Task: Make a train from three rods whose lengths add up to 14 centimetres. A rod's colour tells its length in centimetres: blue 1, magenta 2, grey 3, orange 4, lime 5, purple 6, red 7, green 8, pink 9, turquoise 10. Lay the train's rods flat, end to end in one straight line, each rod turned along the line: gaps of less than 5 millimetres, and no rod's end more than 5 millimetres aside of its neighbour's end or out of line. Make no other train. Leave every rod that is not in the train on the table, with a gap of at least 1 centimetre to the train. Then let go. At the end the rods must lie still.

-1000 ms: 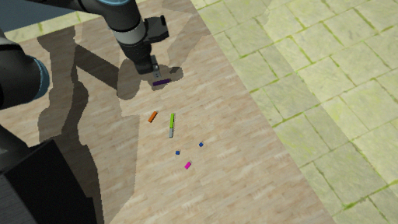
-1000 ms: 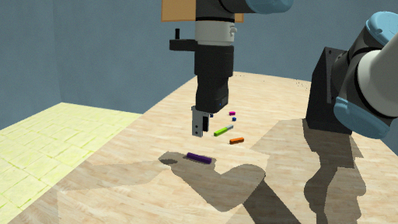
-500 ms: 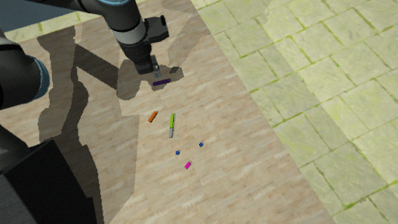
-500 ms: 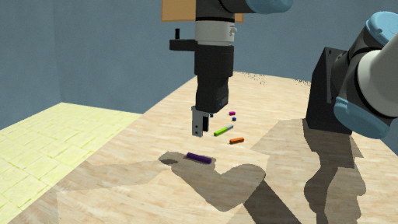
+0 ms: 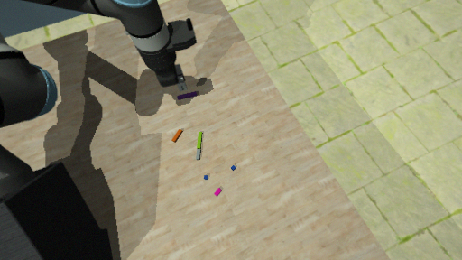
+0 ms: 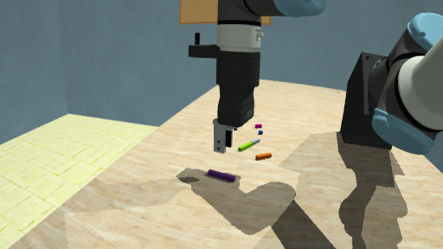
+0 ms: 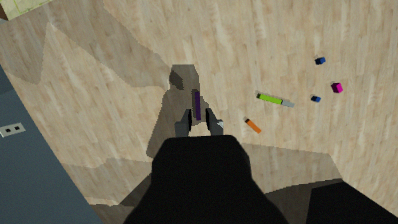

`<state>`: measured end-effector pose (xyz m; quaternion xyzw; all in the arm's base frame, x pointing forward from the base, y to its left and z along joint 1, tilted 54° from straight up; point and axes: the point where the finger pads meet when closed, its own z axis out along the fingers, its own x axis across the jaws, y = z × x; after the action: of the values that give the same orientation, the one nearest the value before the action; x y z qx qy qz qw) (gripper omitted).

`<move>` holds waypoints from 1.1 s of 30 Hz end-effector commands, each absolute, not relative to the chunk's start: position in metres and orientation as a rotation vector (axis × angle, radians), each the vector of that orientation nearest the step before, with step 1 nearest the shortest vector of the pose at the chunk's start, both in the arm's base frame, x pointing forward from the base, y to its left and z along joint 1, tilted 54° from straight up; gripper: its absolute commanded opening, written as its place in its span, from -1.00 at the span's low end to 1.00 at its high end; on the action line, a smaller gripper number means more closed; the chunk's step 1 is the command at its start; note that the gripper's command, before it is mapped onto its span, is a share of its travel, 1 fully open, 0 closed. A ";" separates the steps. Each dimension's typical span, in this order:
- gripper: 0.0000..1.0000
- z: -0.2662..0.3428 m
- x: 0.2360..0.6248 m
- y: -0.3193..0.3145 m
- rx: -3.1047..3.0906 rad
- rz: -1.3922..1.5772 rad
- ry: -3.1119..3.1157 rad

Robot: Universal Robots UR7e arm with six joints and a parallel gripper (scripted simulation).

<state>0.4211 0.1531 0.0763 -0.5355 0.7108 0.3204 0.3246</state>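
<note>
The purple rod (image 5: pixel 187 96) (image 6: pixel 221 175) (image 7: pixel 198 105) lies crosswise to the lime rod (image 5: pixel 199 140) (image 6: pixel 246 146) (image 7: pixel 270 99).

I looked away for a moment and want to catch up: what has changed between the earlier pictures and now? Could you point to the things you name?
Nothing visibly changed. The tool (image 5: pixel 182 88) (image 6: pixel 224 150) (image 7: pixel 198 115) still hangs open above the purple rod (image 5: pixel 187 96) (image 6: pixel 221 175) (image 7: pixel 197 105), with nothing taken or let go. The lime rod (image 5: pixel 199 140) (image 6: pixel 246 147) (image 7: pixel 270 99) and grey rod (image 5: pixel 198 154) (image 6: pixel 256 141) (image 7: pixel 287 104) remain end to end.
</note>
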 end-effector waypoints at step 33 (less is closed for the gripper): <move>0.07 0.051 0.428 0.189 -1.404 0.839 1.865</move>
<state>0.4270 0.1841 0.0541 -0.5354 0.7111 0.3202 0.3241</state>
